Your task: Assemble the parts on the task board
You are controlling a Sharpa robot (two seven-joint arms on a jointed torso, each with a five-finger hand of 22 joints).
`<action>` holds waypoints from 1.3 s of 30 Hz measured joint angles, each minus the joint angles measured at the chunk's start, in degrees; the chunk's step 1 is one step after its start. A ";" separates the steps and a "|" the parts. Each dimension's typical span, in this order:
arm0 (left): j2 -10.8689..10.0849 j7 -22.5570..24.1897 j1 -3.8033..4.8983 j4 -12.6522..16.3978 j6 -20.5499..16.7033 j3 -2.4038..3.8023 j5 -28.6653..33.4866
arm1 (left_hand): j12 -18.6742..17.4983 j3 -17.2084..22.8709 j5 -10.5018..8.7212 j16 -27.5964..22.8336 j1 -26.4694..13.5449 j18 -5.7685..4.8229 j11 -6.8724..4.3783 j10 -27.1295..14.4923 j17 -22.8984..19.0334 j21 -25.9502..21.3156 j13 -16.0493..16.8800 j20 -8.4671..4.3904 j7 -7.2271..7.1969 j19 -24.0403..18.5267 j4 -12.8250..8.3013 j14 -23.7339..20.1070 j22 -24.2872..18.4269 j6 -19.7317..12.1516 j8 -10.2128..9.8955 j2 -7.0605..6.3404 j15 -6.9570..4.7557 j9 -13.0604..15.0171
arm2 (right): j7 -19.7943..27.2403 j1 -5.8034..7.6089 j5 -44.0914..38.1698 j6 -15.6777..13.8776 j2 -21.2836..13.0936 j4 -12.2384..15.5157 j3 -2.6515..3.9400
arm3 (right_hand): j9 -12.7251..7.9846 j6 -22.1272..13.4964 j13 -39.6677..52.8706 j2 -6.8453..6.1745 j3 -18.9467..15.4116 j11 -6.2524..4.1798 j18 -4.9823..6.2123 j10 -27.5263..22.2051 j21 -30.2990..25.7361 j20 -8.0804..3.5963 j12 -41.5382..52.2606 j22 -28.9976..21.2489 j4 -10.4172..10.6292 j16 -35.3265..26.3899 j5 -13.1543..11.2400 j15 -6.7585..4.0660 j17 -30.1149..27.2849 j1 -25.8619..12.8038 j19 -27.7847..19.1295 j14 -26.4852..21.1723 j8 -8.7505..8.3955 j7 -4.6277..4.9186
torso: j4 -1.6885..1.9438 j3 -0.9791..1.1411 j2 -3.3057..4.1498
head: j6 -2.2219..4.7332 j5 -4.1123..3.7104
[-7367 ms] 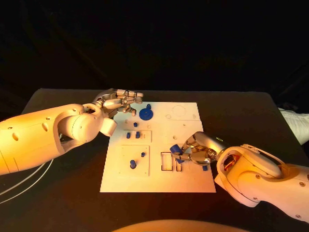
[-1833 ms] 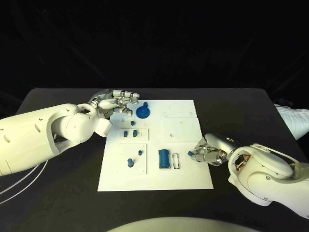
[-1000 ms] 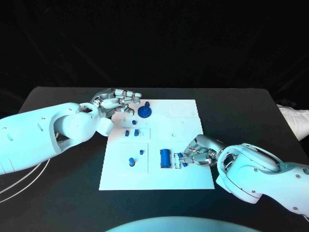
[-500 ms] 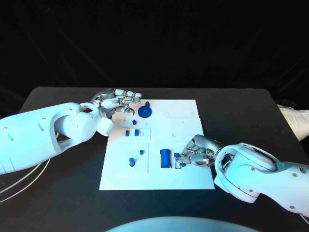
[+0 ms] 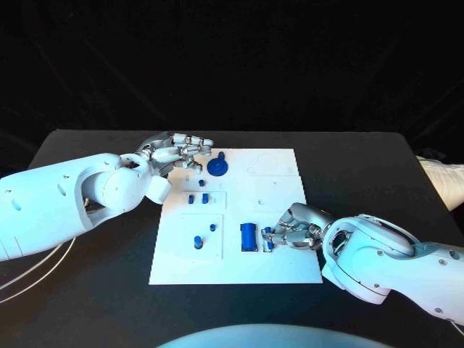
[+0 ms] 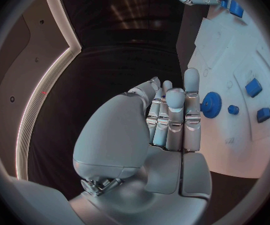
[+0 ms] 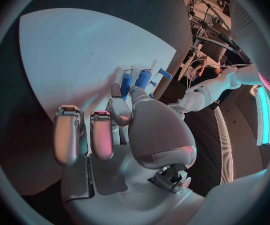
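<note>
The right hand (image 5: pixel 295 230) pinches a small blue part (image 5: pixel 269 239) in its fingers, just beside the long blue block (image 5: pixel 249 236) on the board (image 5: pixel 274 196).

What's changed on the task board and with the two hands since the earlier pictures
The right hand put the blue cylinder it held into its slot, then took a small blue part from the task board's right edge and now sets it beside the cylinder. That cylinder's slot was empty at first. The left hand stays by the blue gear; the other small parts have not moved.
</note>
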 measured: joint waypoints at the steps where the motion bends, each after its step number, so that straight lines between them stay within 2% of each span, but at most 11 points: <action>1: 0.00 -0.02 0.00 0.00 0.03 0.00 0.00 | 0.00 0.00 0.00 0.00 0.00 0.00 0.00 0.00 0.00 0.00 0.00 0.00 0.00 0.00 0.00 0.00 0.00 0.00 0.00 0.00 0.00 0.00 | 0.00 0.00 0.00 0.11 0.00 0.00 0.00 | 0.10 0.08 0.18 -0.06 -0.21 -0.11 0.00 0.11 0.00 0.00 0.37 0.02 0.54 0.09 0.00 0.00 0.00 -0.15 0.00 0.00 0.28 -0.08 | 0.00 0.00 0.00 | -0.03 0.00; 8: -0.01 -0.17 0.00 -0.01 0.20 0.00 -0.01 | 0.00 0.00 0.00 0.00 0.00 0.00 0.00 0.00 -0.12 0.00 -0.01 0.00 0.00 0.00 0.00 0.00 0.00 0.00 0.00 0.00 0.00 0.00 | 0.00 -0.01 0.02 0.68 -0.03 0.08 -0.01 | 0.55 0.53 1.30 -0.25 -0.79 -0.38 0.00 0.81 0.00 -0.21 1.76 0.17 1.12 0.53 0.00 -0.36 0.00 -0.34 0.21 -0.05 0.64 -0.52 | 0.02 0.00 0.00 | -0.19 0.00; 25: -0.06 -0.48 0.00 0.00 0.44 0.00 -0.05 | 0.00 0.00 0.00 0.00 0.00 0.00 0.21 -0.21 -0.31 0.00 -0.01 0.00 0.00 0.00 0.00 0.00 0.00 0.00 0.00 0.00 0.00 0.01 | 0.38 -0.02 -0.03 0.91 -0.28 0.57 -0.02 | 1.14 0.54 1.82 0.34 -0.80 -0.58 0.00 1.02 0.21 -0.21 2.20 0.31 1.13 0.54 0.05 -0.41 -0.01 0.30 0.21 0.00 0.81 -0.53 | 0.01 -0.03 -0.02 | -0.44 0.17; 28: -0.08 -0.52 0.00 0.00 0.46 0.00 -0.05 | 0.00 0.00 0.00 0.00 0.00 0.00 0.21 -0.21 -0.31 0.00 -0.01 0.00 0.00 0.00 0.00 0.00 0.01 0.00 0.00 0.00 0.00 0.01 | 0.76 -0.02 -0.17 0.58 -0.65 0.76 -0.02 | 1.33 0.55 1.49 0.01 -1.53 -0.59 0.00 1.02 0.21 -0.21 1.73 0.27 1.84 0.54 -1.91 -0.41 -0.01 0.61 0.21 0.00 0.81 -0.54 | 0.00 -0.03 -0.02 | -0.44 0.18; 29: -0.10 -0.54 0.00 0.00 0.47 0.00 -0.05 | 0.00 0.00 0.00 0.00 0.00 0.00 0.21 -0.21 -0.31 0.00 -0.01 0.00 0.00 0.00 0.00 0.00 0.00 0.00 0.00 0.00 0.00 0.01 | 1.09 -0.02 -0.24 0.27 -0.93 0.83 -0.02 | 1.34 0.45 1.09 -0.32 -1.90 -0.57 0.00 1.00 0.21 -0.21 1.16 0.18 1.88 0.54 -2.63 -0.42 -0.01 0.91 0.21 0.00 0.81 -0.44 | 0.00 -0.03 -0.02 | -0.44 0.18; 31: -0.13 -0.57 0.00 0.01 0.49 0.00 -0.05 | 0.00 0.00 0.00 0.00 0.00 0.00 0.21 -0.20 -0.31 0.00 -0.01 0.00 0.00 0.00 0.00 0.00 0.00 0.00 0.00 0.00 0.00 0.01 | 1.95 -0.02 -0.35 -0.34 -1.47 0.88 -0.02 | 1.25 -1.29 0.32 -1.50 -2.54 0.13 0.00 0.30 0.21 -0.21 -0.09 -0.16 1.38 0.18 -4.06 -0.41 -0.01 1.82 0.21 0.00 0.20 0.21 | 0.00 -0.03 -0.02 | -0.45 0.20; 32: -0.15 -0.58 0.00 0.01 0.49 0.00 -0.06 | 0.00 0.00 0.00 0.00 0.00 0.00 0.20 -0.21 -0.31 0.00 -0.02 0.00 0.00 0.00 0.00 0.00 0.00 0.00 0.00 0.00 0.00 0.01 | 2.79 -0.02 -0.44 -0.77 -1.86 0.90 -0.02 | 1.09 -2.37 0.17 -2.07 -2.43 0.45 0.00 -0.03 0.21 -0.21 -0.32 -0.22 0.61 0.09 -4.58 -0.41 -0.01 2.79 0.21 0.00 -0.43 0.60 | -0.01 -0.03 -0.02 | -0.44 0.21; 34: -0.19 -0.60 0.00 0.02 0.50 0.00 -0.06 | 0.00 0.00 0.00 0.00 0.00 0.00 0.20 -0.21 -0.31 0.00 -0.02 0.00 0.00 0.00 0.00 0.00 0.00 0.00 0.00 0.00 0.00 0.01 | 4.28 -0.02 -0.65 -1.39 -2.38 0.93 -0.02 | 0.62 -4.63 0.16 -2.09 -1.53 0.92 0.00 -0.51 0.21 -0.18 -0.36 -0.22 -1.76 0.08 -5.57 -0.13 -0.01 6.69 0.20 0.01 -1.77 1.35 | -0.01 -0.03 -0.02 | -0.37 0.24; 36: -0.23 -0.63 0.00 0.02 0.50 0.00 -0.06 | 0.00 0.00 0.00 -0.27 0.00 0.00 0.21 -0.20 -0.41 0.00 -0.02 0.00 0.12 0.00 0.00 0.00 0.01 -0.12 0.00 0.00 0.00 0.01 | 6.15 -0.02 -1.13 -1.98 -2.82 0.97 -0.02 | -0.06 -6.41 0.03 -1.82 -0.48 1.47 0.00 -1.06 0.21 0.54 -0.70 -0.22 -3.68 0.08 -8.51 0.63 -0.01 9.68 0.11 0.00 -2.99 2.22 | -0.02 -0.01 -0.02 | -0.30 0.29; 37: -0.24 -0.63 0.00 0.02 0.51 0.00 -0.06 | 0.00 0.00 0.00 -0.38 0.00 0.00 0.21 -0.21 -0.41 0.00 -0.02 0.00 0.21 0.00 0.00 0.00 0.01 -0.21 0.00 0.00 0.00 0.01 | 6.94 -0.02 -1.44 -2.20 -2.97 0.98 -0.02 | -0.36 -7.11 0.03 -1.74 0.13 1.69 0.00 -1.25 0.21 0.65 -0.70 -0.22 -4.43 0.08 -9.94 0.66 -0.01 10.75 -0.01 -0.02 -3.47 2.57 | -0.04 -0.01 -0.02 | -0.27 0.30; 39: -0.25 -0.65 0.00 0.02 0.51 0.00 -0.06 | 0.00 0.00 0.00 -0.38 0.00 0.00 0.21 -0.21 -0.41 0.00 -0.02 0.00 0.21 0.00 0.00 0.00 0.01 -0.21 0.00 0.00 0.00 0.01 | 8.38 -0.02 -2.23 -2.58 -3.21 0.98 -0.02 | -0.86 -7.68 -0.02 -1.54 1.19 1.93 0.01 -1.21 0.21 0.94 -0.79 -0.17 -5.69 0.08 -11.79 1.07 -0.01 12.40 0.26 0.00 -4.01 3.15 | -0.08 -0.01 -0.03 | -0.24 0.30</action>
